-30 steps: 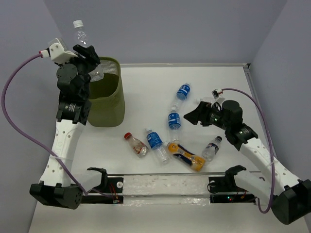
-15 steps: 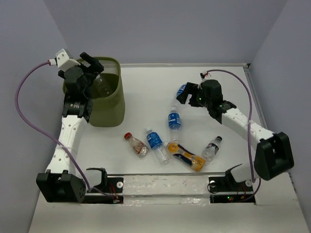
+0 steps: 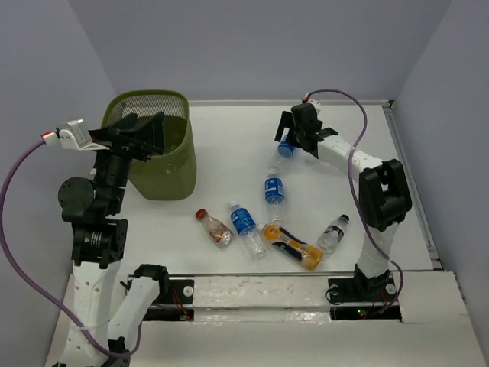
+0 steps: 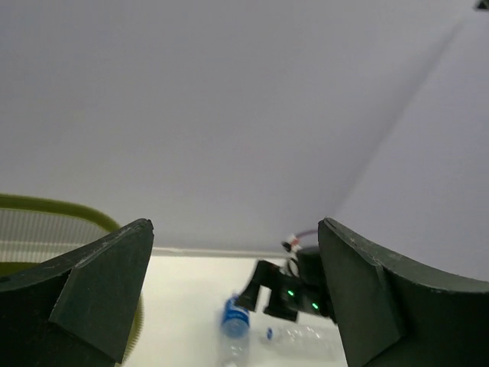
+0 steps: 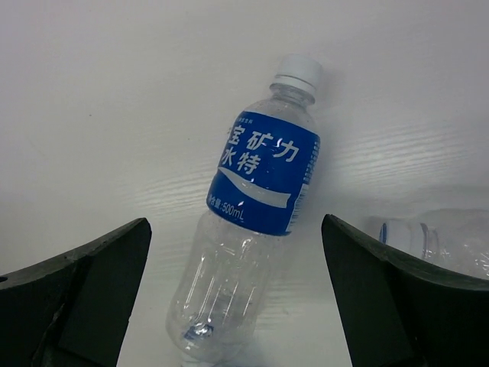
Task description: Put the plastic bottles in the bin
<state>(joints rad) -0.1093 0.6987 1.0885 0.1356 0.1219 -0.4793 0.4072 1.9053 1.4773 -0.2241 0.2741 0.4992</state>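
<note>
blue-label bottle [image 5: 263, 172] framed by spread right gripper [image 5: 234, 223]

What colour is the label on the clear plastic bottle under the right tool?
Blue label with white lettering; the right wrist view shows it best.

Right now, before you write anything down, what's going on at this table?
The job here is clearing small plastic bottles off a white table into an olive-green mesh bin. The left hand is open and empty up by the bin's rim. The right hand is open above a clear blue-labelled plastic bottle lying at the table's far side, not yet gripping it. Five other bottles lie loose nearer the middle.
</note>
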